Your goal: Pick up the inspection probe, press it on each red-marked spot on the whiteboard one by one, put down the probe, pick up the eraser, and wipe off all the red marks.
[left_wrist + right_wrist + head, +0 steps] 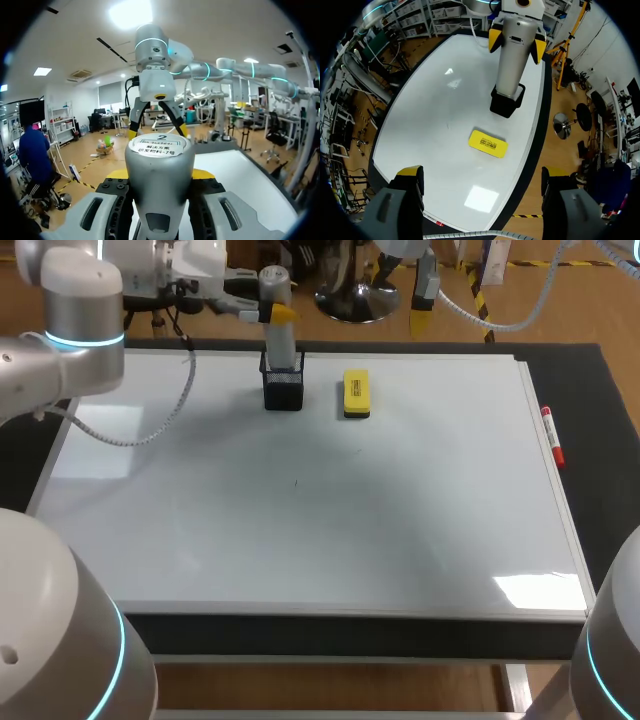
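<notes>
The grey inspection probe (pixel 279 338) stands upright with its lower end in a black holder (pixel 283 388) at the back of the whiteboard (pixel 300 530). My left gripper (pixel 270 312) is shut on the probe's upper part, with a yellow tip on either side of it (pixel 159 165). The yellow eraser (pixel 356 393) lies flat just right of the holder. My right gripper (pixel 482 175) hangs open and empty above the far edge of the board, facing the probe (pixel 512 55) and eraser (pixel 487 143). I see no red marks on the board.
A red marker pen (pixel 552 437) lies on the dark mat along the board's right edge. A thin dark speck (pixel 295 482) sits near the board's middle. A grey cable (pixel 150 425) from my left arm loops over the board's back left.
</notes>
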Controlling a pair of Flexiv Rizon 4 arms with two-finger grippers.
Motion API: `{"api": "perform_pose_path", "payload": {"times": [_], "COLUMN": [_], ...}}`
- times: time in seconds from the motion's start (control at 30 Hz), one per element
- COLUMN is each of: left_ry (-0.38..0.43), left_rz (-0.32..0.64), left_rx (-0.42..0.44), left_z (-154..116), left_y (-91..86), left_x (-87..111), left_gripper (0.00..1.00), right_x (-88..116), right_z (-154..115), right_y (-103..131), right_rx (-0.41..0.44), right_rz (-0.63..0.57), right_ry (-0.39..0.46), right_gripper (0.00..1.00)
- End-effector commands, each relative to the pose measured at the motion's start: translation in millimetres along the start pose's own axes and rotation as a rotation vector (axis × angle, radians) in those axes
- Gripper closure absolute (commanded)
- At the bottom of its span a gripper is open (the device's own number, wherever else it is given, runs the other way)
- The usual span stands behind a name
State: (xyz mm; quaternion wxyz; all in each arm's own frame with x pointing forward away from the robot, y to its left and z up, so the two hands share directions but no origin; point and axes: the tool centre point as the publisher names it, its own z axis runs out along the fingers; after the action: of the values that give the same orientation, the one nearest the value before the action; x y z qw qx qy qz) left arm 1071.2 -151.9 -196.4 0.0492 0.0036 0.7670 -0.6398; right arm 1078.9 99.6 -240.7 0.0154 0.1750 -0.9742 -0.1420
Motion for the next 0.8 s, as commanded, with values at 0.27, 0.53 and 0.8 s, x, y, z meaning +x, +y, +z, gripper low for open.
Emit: {"api": "perform_pose_path", "payload": {"times": [0.27,0.53,0.8], "left_ry": [0.021,0.026,0.031], "left_rz": [-0.012,-0.034,-0.049], "left_rx": [0.002,0.000,-0.004], "left_z": [3,7,10], "left_y": [14.5,29.6,42.3], "left_x": [-8.7,-12.0,-15.2], "left_gripper": [1.00,1.00,1.00], "right_x": [-2,-2,-2], "right_z": [-2,-2,-2], "right_y": [0,0,0], "right_rx": [0.004,0.004,0.004], "right_rz": [-0.001,-0.001,-0.001], "right_ry": [0.006,0.006,0.006], "right_gripper": [0.00,0.00,0.00]}}
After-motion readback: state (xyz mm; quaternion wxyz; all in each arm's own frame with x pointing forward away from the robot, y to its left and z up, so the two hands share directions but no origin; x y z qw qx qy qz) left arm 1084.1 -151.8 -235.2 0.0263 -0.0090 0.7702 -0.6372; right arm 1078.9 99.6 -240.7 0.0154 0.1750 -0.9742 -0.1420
